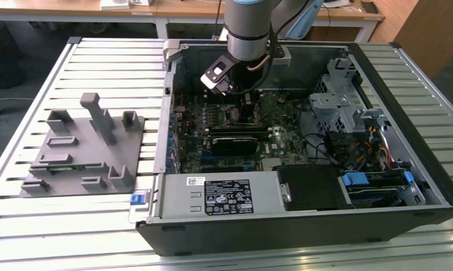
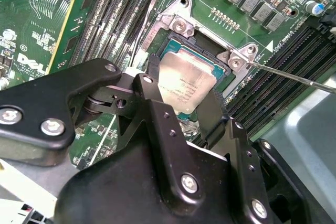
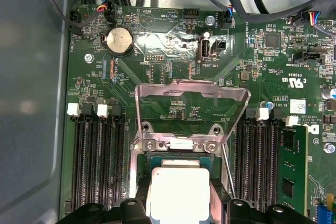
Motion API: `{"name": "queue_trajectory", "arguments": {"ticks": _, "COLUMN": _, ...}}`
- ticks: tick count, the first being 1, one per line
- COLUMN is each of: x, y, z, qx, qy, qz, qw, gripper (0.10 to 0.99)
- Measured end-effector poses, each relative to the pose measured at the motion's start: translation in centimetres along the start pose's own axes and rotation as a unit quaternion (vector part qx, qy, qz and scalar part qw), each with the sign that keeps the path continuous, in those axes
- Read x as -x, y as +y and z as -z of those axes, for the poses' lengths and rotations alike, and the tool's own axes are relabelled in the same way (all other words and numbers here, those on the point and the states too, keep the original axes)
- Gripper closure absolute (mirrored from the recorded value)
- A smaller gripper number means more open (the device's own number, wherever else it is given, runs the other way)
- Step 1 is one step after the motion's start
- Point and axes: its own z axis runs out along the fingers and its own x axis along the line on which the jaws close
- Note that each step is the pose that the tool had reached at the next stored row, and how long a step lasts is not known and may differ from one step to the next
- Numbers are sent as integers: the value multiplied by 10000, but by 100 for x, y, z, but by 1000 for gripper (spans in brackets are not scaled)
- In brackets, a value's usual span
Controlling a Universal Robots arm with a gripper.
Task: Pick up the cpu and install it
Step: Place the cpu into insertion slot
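The black end effector (image 2: pixel 182 94) has its fingers (image 2: pixel 152 77) clamped on opposite edges of the small square silvery-grey cpu (image 2: pixel 189 80), right down in the metal-framed socket (image 2: pixel 181 24), hinged metal bracket (image 3: pixel 191 93) raised, on the green motherboard (image 3: pixel 157 51) inside the open black computer case (image 1: pixel 407 113).

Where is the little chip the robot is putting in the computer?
Look inside the open computer case at the green board. Beside a raised metal frame sits the chip. It is the only flat silvery square, between rows of long black slots.
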Motion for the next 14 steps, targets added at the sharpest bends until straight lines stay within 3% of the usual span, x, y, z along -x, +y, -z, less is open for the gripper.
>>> {"name": "queue_trajectory", "arguments": {"ticks": 3, "x": -1, "y": 1, "z": -2, "qx": 1, "qy": 2, "qz": 0, "qw": 10000, "gripper": 541}}
{"name": "queue_trajectory", "arguments": {"ticks": 4, "x": -1, "y": 0, "z": -2, "qx": 1, "qy": 2, "qz": 0, "qw": 10000, "gripper": 478}}
{"name": "queue_trajectory", "arguments": {"ticks": 9, "x": 1, "y": 0, "z": 7, "qx": -1, "qy": -1, "qz": 0, "qw": 10000, "gripper": 478}}
{"name": "queue_trajectory", "arguments": {"ticks": 14, "x": 3, "y": 4, "z": 112, "qx": 0, "qy": 0, "qz": 0, "qw": 10000, "gripper": 478}}
